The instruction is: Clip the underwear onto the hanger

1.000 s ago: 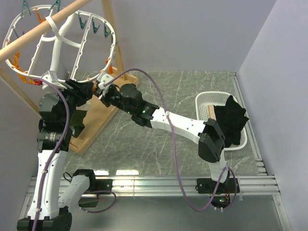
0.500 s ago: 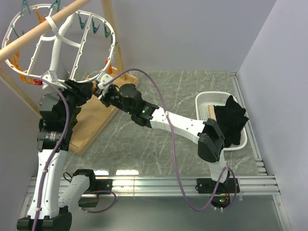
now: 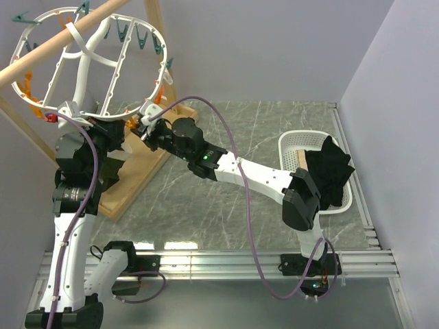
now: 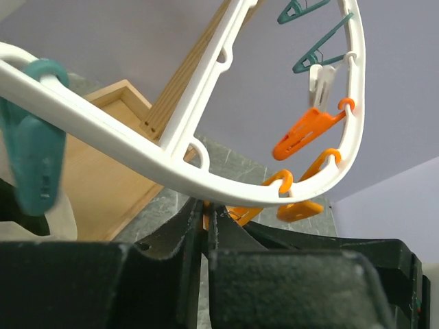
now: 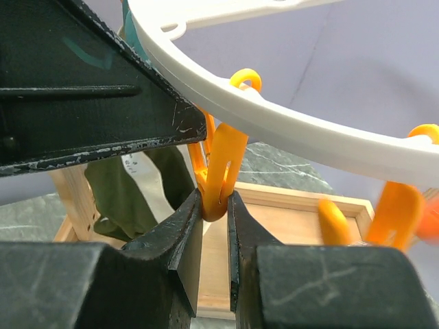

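Grey marble table (image 3: 274,123) beneath the hanger (image 5: 329,133): right gripper (image 5: 214,205) pinches 1 orange clothespin (image 5: 223,164) at its rim, left gripper (image 4: 206,223) closed tight. Soft, light underwear (image 5: 120,195) dangles below, best taken by its hem.

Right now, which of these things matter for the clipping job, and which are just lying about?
Part of the job: underwear; hanger; orange clothespin pinched by the right fingers.
Lying about: white basket; black garment in it.
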You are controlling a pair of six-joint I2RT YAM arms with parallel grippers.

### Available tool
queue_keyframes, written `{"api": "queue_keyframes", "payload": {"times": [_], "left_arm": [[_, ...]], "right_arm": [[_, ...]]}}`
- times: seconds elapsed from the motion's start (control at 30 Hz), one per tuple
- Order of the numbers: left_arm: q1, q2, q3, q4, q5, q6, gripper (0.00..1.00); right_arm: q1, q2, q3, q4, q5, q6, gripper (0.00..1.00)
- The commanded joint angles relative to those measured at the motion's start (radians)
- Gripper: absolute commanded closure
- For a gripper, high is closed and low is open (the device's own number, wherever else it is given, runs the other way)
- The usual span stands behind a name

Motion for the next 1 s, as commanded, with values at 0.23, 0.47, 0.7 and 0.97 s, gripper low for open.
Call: {"api": "queue_keyframes", "payload": {"times": [0.23, 0.47, 0.7, 0.97], "left_arm": [[-0.002, -0.051, -0.013, 0.081, 0.069, 0.01, 0.48], [-0.002, -0.049, -0.016, 0.086, 0.1, -0.001, 0.41], [-0.002, -0.032, -0.021, 0.097, 0.092, -0.016, 0.38], [-0.002, 0.032, 0.01, 0.115, 0.054, -0.036, 0.39]], "right_arm": [[0.007, -0.027, 0.045, 0.038, -0.068, 0.021, 1.0], [0.007, -0.022, 0.053, 0.035, -0.061, 0.032, 1.0], [0.007, -0.027, 0.047, 0.037, -0.064, 0.029, 1.0], [0.017, -0.027, 0.047, 0.038, -0.057, 0.016, 1.0]]}}
